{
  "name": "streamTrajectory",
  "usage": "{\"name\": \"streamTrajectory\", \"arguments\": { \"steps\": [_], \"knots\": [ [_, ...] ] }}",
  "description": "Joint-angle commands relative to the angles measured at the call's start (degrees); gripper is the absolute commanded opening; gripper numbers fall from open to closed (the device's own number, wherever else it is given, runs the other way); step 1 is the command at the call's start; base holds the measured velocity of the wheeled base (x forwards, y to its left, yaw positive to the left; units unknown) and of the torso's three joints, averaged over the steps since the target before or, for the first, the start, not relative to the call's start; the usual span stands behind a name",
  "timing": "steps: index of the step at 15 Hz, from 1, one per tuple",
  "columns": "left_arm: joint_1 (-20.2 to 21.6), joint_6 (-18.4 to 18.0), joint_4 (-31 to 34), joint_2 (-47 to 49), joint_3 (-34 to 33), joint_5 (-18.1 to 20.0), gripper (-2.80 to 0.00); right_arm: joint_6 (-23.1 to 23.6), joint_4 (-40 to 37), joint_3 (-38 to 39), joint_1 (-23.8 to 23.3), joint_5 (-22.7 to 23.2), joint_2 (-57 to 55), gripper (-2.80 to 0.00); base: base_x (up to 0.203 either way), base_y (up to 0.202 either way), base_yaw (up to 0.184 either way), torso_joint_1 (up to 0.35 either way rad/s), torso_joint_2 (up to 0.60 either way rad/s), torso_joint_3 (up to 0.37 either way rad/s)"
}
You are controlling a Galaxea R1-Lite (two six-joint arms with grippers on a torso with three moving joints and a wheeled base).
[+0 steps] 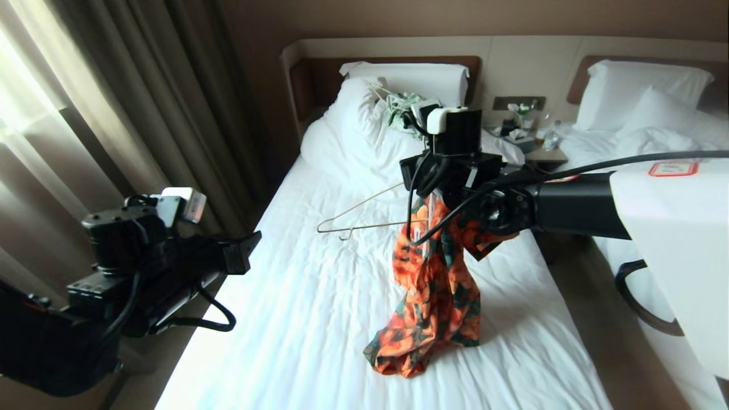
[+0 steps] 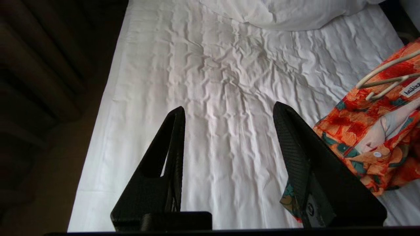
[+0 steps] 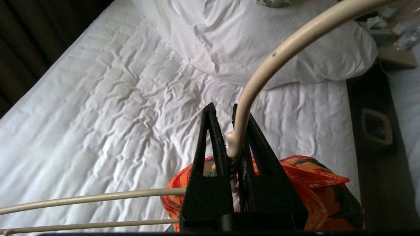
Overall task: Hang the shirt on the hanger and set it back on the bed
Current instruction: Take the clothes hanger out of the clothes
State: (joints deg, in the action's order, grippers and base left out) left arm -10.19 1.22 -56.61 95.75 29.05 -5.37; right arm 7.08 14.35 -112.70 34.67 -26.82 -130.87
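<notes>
Cream-white wire runs up between the fingers of my right pincer, which is clamped tight on the neck of the hanger just below its curved hook. I hold it above the middle of the bed. In the head view 1 shoulder of the hanger sticks out bare toward my left side. The shirt, orange flowers on dark green, hangs bunched from the other end, and its lower folds rest crumpled on the white sheet. How much of that hidden shoulder sits inside the shirt I cannot tell, since my own wrist covers it. My left pincer hovers off the left side of the bed with its 2 fingers spread wide and nothing between them; the shirt is well away to the right.
</notes>
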Motion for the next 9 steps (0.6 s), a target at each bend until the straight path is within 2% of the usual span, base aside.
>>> {"name": "streamTrajectory", "arguments": {
  "steps": [1,5,6,7,9],
  "knots": [
    [6.37,-0.05,-1.05,-5.72,-4.49,1.87,-2.8,-8.62,0.31,0.02,0.03,-0.15,-3.02,-2.8,0.0,0.0,0.0,0.0,0.0,0.0],
    [23.35,-0.1,-1.34,-12.59,-9.76,10.64,-2.8,-25.77,1.6,0.03,0.33,0.55,-6.17,-2.8,0.0,0.0,0.0,0.0,0.0,0.0],
    [26.49,-0.13,-1.28,-14.57,-10.16,12.36,-2.8,-28.01,2.61,0.06,0.38,1.16,-7.3,-2.8,0.0,0.0,0.0,0.0,0.0,0.0],
    [28.11,-0.22,-1.23,-15.85,-10.44,13.3,-2.8,-28.87,2.65,0.22,0.4,1.42,-7.47,-2.8,0.0,0.0,0.0,0.0,0.0,0.0],
    [28.52,-0.52,-0.87,-16.03,-10.37,11.52,-2.8,-31.18,0.35,0.37,1.39,1.24,-6.0,-2.8,0.0,0.0,0.0,0.0,0.0,0.0]
  ]
}}
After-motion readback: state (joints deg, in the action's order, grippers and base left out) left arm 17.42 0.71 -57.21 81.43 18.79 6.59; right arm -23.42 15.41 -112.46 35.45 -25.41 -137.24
